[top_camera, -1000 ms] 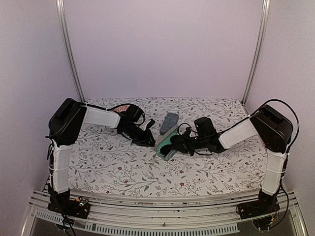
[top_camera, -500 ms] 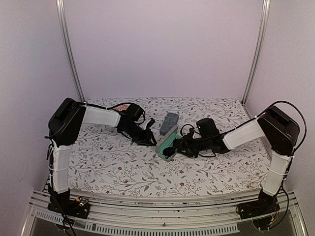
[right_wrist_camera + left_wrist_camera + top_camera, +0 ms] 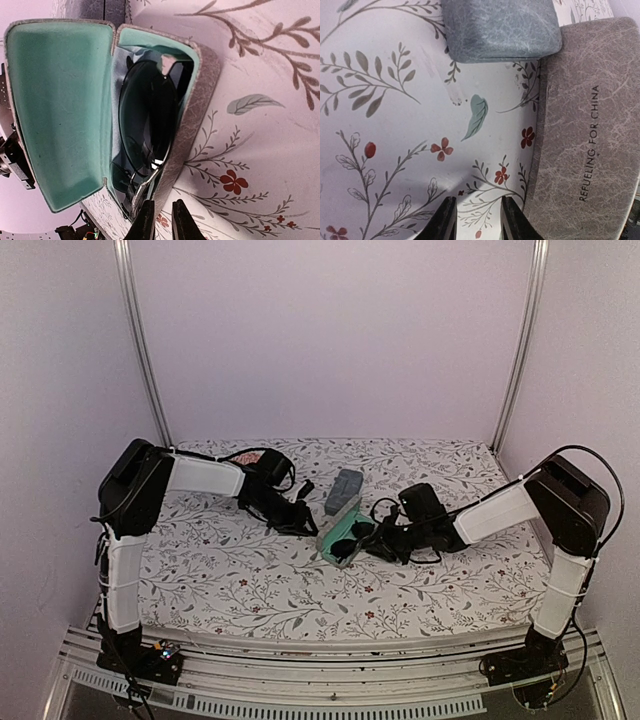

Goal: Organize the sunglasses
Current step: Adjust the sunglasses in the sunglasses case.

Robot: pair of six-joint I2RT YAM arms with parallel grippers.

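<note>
A pair of sunglasses (image 3: 147, 115) with dark lenses and thin wire arms lies folded inside the open tan-grey case (image 3: 197, 107), whose lining is teal. In the top view this case (image 3: 338, 540) sits mid-table. My right gripper (image 3: 162, 220) hovers just outside the case's near wall, its fingers barely apart with only tablecloth between them. It appears right of the case as the right gripper (image 3: 380, 537) in the top view. My left gripper (image 3: 477, 220) is open over bare cloth, left of the case's grey shell (image 3: 590, 140). From above, the left gripper (image 3: 298, 523) points at the case.
A closed blue-grey case (image 3: 344, 488) lies just behind the open one and shows as the blue-grey case (image 3: 500, 25) in the left wrist view. A reddish patterned item (image 3: 246, 458) sits behind the left arm. Metal posts (image 3: 145, 350) and pale walls enclose the floral table.
My right gripper has drawn back to the right, out of the open case, leaving the sunglasses inside. The left gripper has opened a little and stayed in place.
</note>
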